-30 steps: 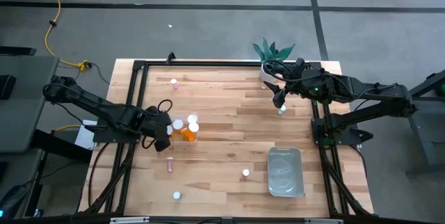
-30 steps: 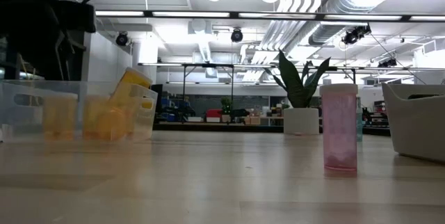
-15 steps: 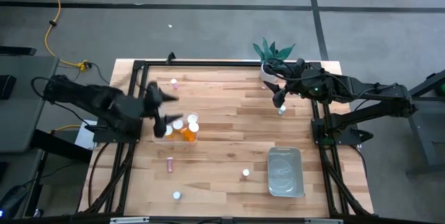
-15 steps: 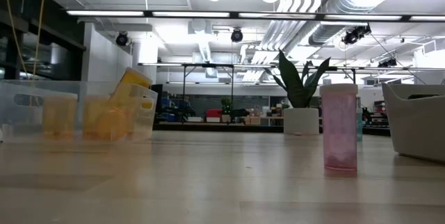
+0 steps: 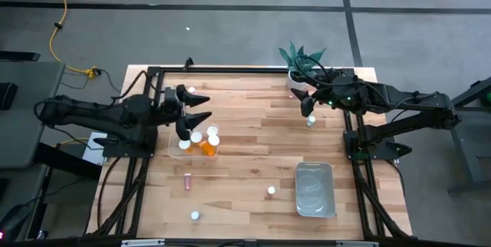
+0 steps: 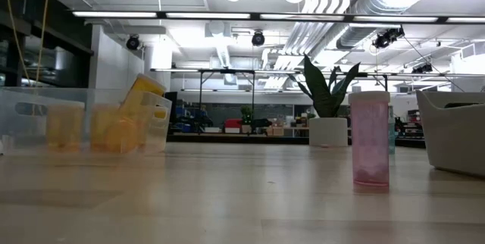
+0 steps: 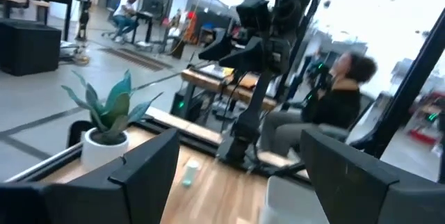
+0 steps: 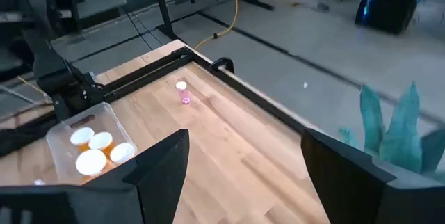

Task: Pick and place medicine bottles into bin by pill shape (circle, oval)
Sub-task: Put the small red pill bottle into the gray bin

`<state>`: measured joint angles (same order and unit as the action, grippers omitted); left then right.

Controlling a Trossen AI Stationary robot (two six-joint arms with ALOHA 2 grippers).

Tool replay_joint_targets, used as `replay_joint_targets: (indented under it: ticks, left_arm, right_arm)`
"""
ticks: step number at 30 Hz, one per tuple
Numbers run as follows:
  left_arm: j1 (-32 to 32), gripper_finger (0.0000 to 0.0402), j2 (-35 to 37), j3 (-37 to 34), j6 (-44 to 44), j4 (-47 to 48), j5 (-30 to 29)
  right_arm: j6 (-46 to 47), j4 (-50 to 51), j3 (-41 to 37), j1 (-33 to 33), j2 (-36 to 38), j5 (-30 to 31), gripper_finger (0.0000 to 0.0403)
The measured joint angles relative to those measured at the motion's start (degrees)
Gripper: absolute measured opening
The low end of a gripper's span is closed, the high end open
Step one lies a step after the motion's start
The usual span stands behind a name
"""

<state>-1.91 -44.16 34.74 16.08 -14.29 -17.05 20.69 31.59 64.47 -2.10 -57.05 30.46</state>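
Observation:
Several medicine bottles stand or lie on the wooden table: a pink one (image 5: 192, 91) near the far left, a pink one lying down (image 5: 187, 180), white-capped ones (image 5: 271, 191) (image 5: 195, 215) near the front, and one (image 5: 311, 121) under the right arm. Several orange bottles (image 5: 207, 141) sit in the clear left bin (image 5: 178, 152), one leaning on its wall (image 6: 144, 92). My left gripper (image 5: 201, 107) hangs open and level above the bin's far side, holding nothing. My right gripper (image 5: 305, 101) is open and raised at the far right, also holding nothing.
A grey bin (image 5: 314, 190) lies at the near right. A potted plant (image 5: 299, 59) stands at the far edge beside the right arm. A black frame (image 5: 230, 69) borders the table. A person (image 7: 341, 106) sits beyond the table's right side.
My left gripper has risen from beside the left bin and swung toward the table's far edge. It tipped from pointing down to pointing level toward the right. The bottles in the bin stayed where they were.

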Motion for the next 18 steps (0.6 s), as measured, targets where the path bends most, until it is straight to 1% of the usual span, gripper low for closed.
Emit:
replay_joint_targets:
  ticks: [2, 4, 6, 8, 10, 12, 16, 18]
  left_arm:
    - [-2.38, 0.0286, 0.48, -0.94, 1.48, -1.64, 2.14]
    - [-4.36, 0.0286, 1.26, -0.96, 1.74, -2.21, 4.08]
    - [-6.06, 0.0286, 2.22, -0.94, 1.08, -2.47, 5.90]
    - [-7.67, 0.0286, 3.42, -0.94, 0.38, -2.27, 7.46]
    - [-9.18, 0.0286, 4.87, -0.94, 0.24, -2.21, 8.92]
    - [-10.62, 0.0286, 6.21, -0.94, 0.24, -2.10, 9.95]
    - [-12.94, 0.0286, 8.36, -0.94, 0.24, -0.99, 11.55]
    - [-13.80, 0.0286, 9.10, -0.94, 0.24, -0.38, 12.28]
  right_arm:
    - [5.41, 2.35, 0.00, -0.90, -0.48, -0.08, 0.0268]
    - [15.57, 7.67, 0.00, -3.04, -1.71, -1.68, 0.0268]
    - [24.80, 14.54, 0.00, -6.36, -4.19, -6.21, 0.0268]
    - [29.72, 21.91, 0.00, -9.24, -8.11, -11.59, 0.0268]
    - [31.08, 28.16, -0.02, -11.65, -12.56, -13.93, 0.0268]
    - [31.33, 32.40, -0.02, -13.68, -17.17, -13.88, 0.0268]
    - [28.10, 33.39, -0.04, -18.09, -24.55, -12.98, 0.0268]
    - [26.46, 33.41, -0.04, -20.41, -27.77, -14.45, 0.0268]
